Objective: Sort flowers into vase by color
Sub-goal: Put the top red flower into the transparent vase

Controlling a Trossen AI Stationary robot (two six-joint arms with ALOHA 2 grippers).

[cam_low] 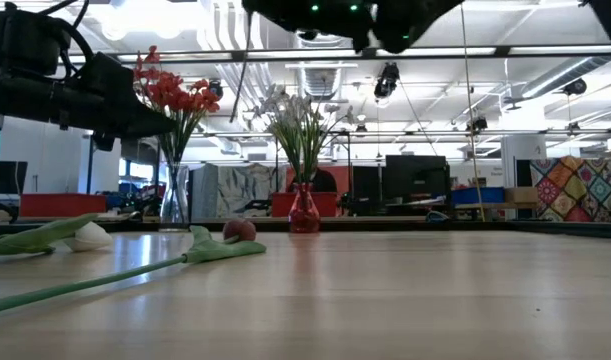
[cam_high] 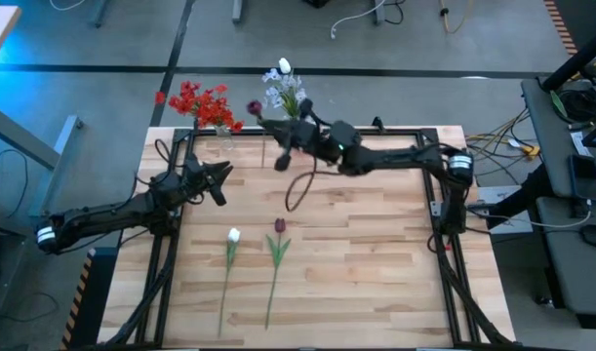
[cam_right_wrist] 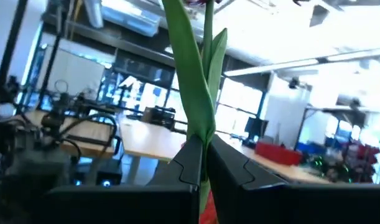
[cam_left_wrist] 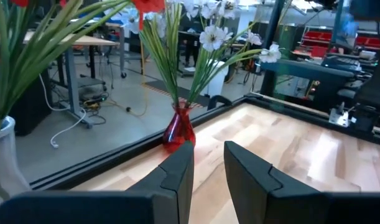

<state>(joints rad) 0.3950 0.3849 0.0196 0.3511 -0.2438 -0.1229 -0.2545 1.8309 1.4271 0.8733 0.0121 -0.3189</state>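
Observation:
My right gripper [cam_high: 273,127] is up over the table's far edge between the two vases, shut on a dark red flower [cam_high: 255,107]. A clear vase [cam_low: 175,195] holds red flowers [cam_high: 202,101]. A small red vase [cam_low: 304,210] holds white flowers [cam_high: 286,90]. A white-budded flower [cam_high: 233,236] and a dark red tulip [cam_high: 279,227] lie flat on the table, stems pointing to the near edge. My left gripper [cam_high: 219,180] hangs open at the left, level, with nothing between its fingers [cam_left_wrist: 177,180]. My right gripper pinches the flower's green stem and a leaf lying against it [cam_right_wrist: 206,127] between its two fingers. The fingers lie across the stem and slant slightly up toward the left. The head [cam_right_wrist: 197,2] stands up above the fingertips. The flower is lifted clear of the table.
A black frame rail [cam_high: 395,132] runs round the wooden table [cam_high: 376,253]. Both vases stand at the far edge, close together. Bare wood lies right of the two lying flowers. A dark cable loop [cam_high: 298,188] hangs below the right arm.

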